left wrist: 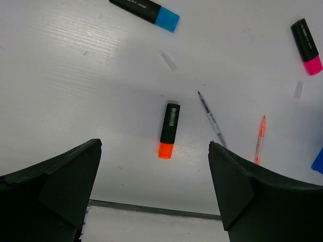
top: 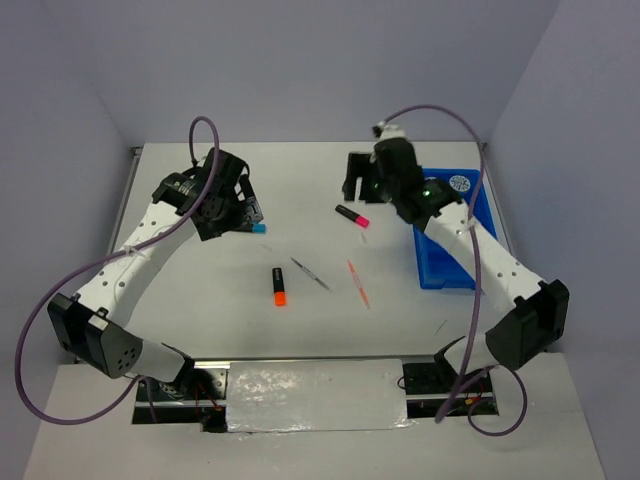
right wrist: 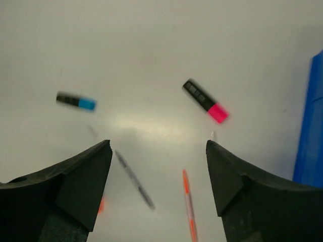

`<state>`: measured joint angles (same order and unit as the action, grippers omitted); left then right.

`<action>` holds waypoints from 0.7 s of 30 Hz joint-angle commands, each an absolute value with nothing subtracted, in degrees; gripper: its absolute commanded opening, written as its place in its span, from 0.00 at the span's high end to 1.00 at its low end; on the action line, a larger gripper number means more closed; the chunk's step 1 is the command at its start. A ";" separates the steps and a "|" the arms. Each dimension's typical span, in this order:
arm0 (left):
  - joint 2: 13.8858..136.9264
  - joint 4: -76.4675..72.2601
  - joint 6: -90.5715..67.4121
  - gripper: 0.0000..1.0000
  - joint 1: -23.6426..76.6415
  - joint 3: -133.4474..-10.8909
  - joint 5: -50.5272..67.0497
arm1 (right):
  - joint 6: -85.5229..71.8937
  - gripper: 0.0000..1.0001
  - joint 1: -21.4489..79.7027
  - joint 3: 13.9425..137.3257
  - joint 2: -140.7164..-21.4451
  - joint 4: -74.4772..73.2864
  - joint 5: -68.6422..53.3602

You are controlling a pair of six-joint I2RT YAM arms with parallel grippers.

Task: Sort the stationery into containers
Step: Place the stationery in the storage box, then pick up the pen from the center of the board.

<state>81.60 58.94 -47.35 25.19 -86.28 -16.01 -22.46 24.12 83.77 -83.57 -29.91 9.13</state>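
Three stubby black markers lie on the white table: blue-ended (top: 258, 227), pink-ended (top: 352, 215) and orange-ended (top: 279, 285). A thin grey pen (top: 310, 273) and a thin pink-orange pen (top: 358, 283) lie between them. The blue tray (top: 440, 262) stands at the right with a patterned disc (top: 459, 184) in it. My left gripper (top: 243, 205) hovers open and empty over the blue marker (left wrist: 146, 10); its view shows the orange marker (left wrist: 169, 123) and grey pen (left wrist: 212, 118). My right gripper (top: 352, 180) hovers open and empty behind the pink marker (right wrist: 205, 101).
The tray's edge (right wrist: 308, 136) shows at the right of the right wrist view. The table's near edge with a metal strip (top: 315, 395) lies between the arm bases. Grey walls close in the back and sides.
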 commanded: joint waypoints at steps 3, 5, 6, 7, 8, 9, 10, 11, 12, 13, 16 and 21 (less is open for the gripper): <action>80.69 59.77 -52.74 0.01 23.03 -86.75 -18.11 | -11.26 0.32 34.08 70.86 -82.35 -39.47 5.21; 80.33 58.54 -50.73 0.01 21.54 -85.79 -15.66 | -11.08 0.39 35.41 67.60 -83.31 -40.42 3.78; 80.16 58.27 -50.19 0.01 21.19 -85.52 -15.04 | -10.38 0.41 35.94 66.37 -83.93 -40.43 3.52; 80.07 58.01 -49.75 0.01 20.75 -85.17 -14.68 | -10.37 0.41 36.21 64.44 -84.28 -40.69 3.25; 79.63 57.49 -48.61 0.01 20.57 -84.56 -14.33 | -10.02 0.41 36.21 63.55 -84.55 -40.35 2.12; 79.37 56.87 -47.82 0.01 20.31 -84.20 -13.28 | -9.85 0.41 36.82 62.07 -84.72 -40.08 0.89; 79.28 56.52 -47.20 0.01 20.22 -83.76 -13.01 | -10.10 0.41 37.09 61.62 -84.99 -40.08 1.31; 78.84 56.34 -46.41 0.01 20.13 -83.15 -12.83 | -10.46 0.41 37.52 61.35 -85.34 -40.51 1.84; 78.66 56.25 -45.88 0.01 19.95 -82.80 -12.31 | -10.72 0.40 37.79 60.65 -85.78 -40.43 2.11; 78.49 56.16 -45.44 0.01 19.86 -82.53 -11.87 | -10.98 0.40 37.79 60.21 -85.96 -40.26 2.28; 77.35 54.50 -43.86 0.01 19.78 -80.08 -10.11 | -10.99 0.40 37.88 59.33 -87.36 -38.41 0.27; 75.76 52.91 -43.24 0.01 19.78 -78.40 -8.88 | -10.46 0.45 37.88 61.26 -92.63 -37.53 0.61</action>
<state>77.76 55.18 -44.97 20.10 -78.61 -10.63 -11.62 37.52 59.72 -90.13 -39.42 1.02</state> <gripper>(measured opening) 0.993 0.567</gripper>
